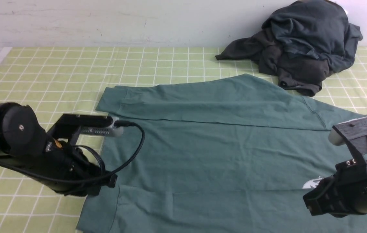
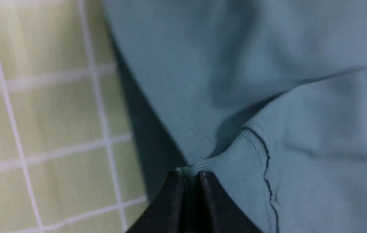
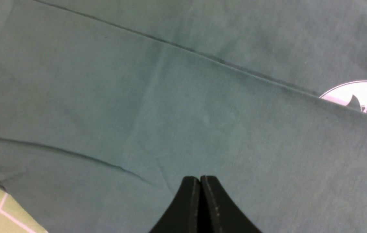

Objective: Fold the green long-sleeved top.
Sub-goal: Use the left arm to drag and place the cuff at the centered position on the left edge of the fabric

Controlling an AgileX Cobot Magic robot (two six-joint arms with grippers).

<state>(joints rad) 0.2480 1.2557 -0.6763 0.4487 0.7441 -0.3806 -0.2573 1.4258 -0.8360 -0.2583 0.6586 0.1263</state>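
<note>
My left gripper (image 2: 190,176) was pinched, apparently on the ribbed cuff (image 2: 235,158) of the green long-sleeved top (image 1: 222,152), spread flat on the checked cloth (image 1: 57,74). My right gripper (image 3: 200,178) hung closed, empty. A low lift should move the sleeve without dragging the body.

We see the long-sleeved top (image 1: 222,152) spread on the tablecloth (image 1: 57,71); 1 heap of garments (image 1: 306,42) lies just behind its right part.

Worktop (image 1: 57,74): yellow-green covering, white grid lines. Dark charcoal-grey garments (image 1: 303,42): one crumpled heap, far right, against pale wall (image 1: 105,22).
</note>
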